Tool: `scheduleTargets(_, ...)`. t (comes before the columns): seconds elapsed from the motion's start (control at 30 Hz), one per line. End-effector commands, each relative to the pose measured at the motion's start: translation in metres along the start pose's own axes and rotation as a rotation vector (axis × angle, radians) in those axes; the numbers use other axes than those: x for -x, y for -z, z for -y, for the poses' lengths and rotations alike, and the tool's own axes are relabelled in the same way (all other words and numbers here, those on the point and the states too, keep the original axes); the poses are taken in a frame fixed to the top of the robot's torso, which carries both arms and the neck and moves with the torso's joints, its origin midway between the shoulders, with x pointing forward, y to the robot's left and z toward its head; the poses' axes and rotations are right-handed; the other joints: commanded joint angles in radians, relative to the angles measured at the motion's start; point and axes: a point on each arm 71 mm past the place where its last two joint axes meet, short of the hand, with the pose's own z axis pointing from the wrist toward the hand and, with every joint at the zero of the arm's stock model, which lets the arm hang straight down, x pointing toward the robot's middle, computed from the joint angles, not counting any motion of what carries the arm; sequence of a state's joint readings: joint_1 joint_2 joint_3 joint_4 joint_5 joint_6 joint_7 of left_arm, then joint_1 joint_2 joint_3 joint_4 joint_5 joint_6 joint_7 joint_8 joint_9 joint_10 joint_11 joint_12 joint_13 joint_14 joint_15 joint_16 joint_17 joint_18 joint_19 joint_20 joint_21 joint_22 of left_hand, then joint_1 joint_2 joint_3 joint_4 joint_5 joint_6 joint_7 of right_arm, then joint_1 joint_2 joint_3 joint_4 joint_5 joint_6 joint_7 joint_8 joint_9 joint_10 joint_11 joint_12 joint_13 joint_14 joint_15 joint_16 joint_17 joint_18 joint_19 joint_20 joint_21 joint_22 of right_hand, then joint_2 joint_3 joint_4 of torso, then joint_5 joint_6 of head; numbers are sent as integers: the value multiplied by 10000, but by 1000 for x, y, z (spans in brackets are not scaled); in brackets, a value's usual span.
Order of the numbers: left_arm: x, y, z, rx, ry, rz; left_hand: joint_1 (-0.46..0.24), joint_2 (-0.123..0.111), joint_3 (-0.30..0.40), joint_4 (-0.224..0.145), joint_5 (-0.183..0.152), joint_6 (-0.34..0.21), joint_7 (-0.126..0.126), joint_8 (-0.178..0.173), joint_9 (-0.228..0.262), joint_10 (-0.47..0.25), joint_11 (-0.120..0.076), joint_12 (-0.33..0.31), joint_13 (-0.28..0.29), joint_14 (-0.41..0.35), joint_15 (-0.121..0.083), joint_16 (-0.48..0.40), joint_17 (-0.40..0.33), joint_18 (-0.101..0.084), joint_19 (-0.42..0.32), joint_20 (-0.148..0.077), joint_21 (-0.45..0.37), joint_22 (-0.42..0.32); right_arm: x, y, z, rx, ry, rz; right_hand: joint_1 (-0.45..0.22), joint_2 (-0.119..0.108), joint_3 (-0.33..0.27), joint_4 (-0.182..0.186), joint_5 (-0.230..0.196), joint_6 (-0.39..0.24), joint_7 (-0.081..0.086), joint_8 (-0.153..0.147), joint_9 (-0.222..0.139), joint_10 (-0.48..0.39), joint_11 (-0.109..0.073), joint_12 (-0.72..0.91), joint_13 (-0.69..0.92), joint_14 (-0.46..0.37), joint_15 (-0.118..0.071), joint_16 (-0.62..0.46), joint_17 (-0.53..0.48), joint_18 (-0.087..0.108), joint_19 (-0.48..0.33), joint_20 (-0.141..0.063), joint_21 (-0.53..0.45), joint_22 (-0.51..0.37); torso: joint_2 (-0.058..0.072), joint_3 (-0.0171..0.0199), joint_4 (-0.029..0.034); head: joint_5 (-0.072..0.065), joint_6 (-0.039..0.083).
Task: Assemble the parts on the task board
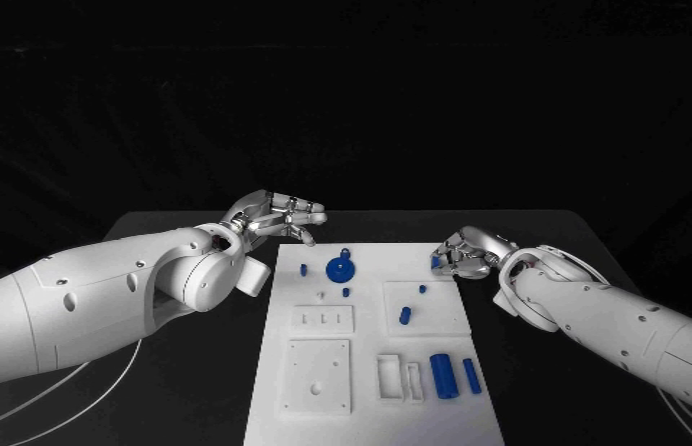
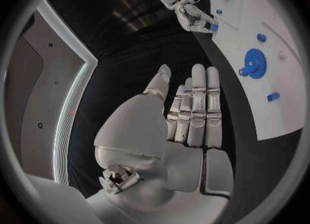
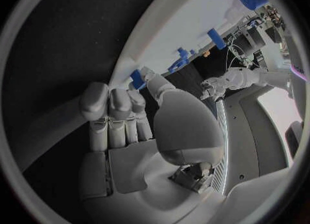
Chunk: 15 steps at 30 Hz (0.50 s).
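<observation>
— Where do we find the white rectangular task board (image 1: 368,406)?

— In the middle of the black table (image 1: 577,236), its long axis running from the near edge toward the far edge. Near the board's far edge we see a blue toothed gear wheel (image 1: 340,270) lying flat, with a small blue peg (image 1: 306,267) just beside it toward the board's left edge. Two blue cylinders (image 1: 456,375) lie side by side near the board's right edge, long axes pointing toward the far edge. A short blue pin (image 1: 405,315) lies between them and the gear.

— And our hands?

— Our left hand (image 1: 278,215) hovers by the board's far left corner, fingers half curled and close together, holding nothing. Our right hand (image 1: 467,253) sits at the far right corner, thumb and a finger pinching a small blue block (image 1: 436,261) at the board's edge; we cannot tell its long axis.
</observation>
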State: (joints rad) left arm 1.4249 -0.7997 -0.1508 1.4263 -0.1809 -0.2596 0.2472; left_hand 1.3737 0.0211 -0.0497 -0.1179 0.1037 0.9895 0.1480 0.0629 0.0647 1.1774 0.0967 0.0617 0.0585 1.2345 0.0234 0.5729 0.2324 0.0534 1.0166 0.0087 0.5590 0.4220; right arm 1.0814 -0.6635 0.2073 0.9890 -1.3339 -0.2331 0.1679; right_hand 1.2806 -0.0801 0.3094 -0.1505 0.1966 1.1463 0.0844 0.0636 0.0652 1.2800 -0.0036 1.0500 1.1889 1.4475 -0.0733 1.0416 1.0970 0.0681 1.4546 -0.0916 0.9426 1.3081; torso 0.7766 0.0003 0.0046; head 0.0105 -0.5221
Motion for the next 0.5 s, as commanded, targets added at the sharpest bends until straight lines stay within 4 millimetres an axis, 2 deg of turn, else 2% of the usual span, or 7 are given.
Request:
scheduleTargets(0.03,-2,0,1,-94,19,-179,24,14,-1,-42,47,8,-11,4,9,-61,30,-18,13,-53,26,-6,-6,122,-26,-7,-41,15,0,0,0,-24,3,141,-15,92,63,12,-50,94,-15,-5,22,-6,-89,57,14,8,-61,60,21,-100,4,-65,39,1210,1,0,3,-13,-8)
scheduleTargets(0.2,-2,0,1,-90,17,-186,32,22,2,-45,51,12,-13,4,9,-43,26,-15,13,-50,23,-2,-5,126,-25,-7,-42,22,1,0,0,-138,23,347,4,163,168,30,-167,344,-94,-5,35,52,-141,81,49,22,-106,103,87,-128,22,-113,90,1218,-3,-5,6,-19,-12)
scheduleTargets(0.37,-2,0,1,-45,-1,-201,33,46,9,-44,54,19,-25,4,9,77,-6,-12,14,-38,5,9,1,125,-13,-20,-30,34,2,0,-1,-238,45,583,31,199,381,11,-248,390,-97,-11,31,62,-154,63,61,31,-122,102,115,-130,27,-135,91,1216,-10,3,-13,5,-7)
scheduleTargets(0.43,-3,1,1,26,-42,-250,55,105,31,-50,58,17,-41,4,8,234,-58,-19,11,141,-75,174,81,199,301,-117,293,220,4,1,-1,-268,63,647,30,166,633,-39,-311,375,-84,-8,31,53,-144,40,59,33,-120,89,119,-122,23,-134,85,1215,-27,-1,-37,37,-32)
scheduleTargets(0.5,-3,1,0,128,-101,-376,-37,174,12,37,44,14,-76,4,8,503,-149,-19,15,253,-148,464,238,210,372,-175,557,407,6,2,-3,-265,93,698,17,149,804,-70,-282,357,-66,-9,29,53,-144,33,62,36,-120,93,131,-118,26,-135,97,1218,-42,-9,-24,-5,6)
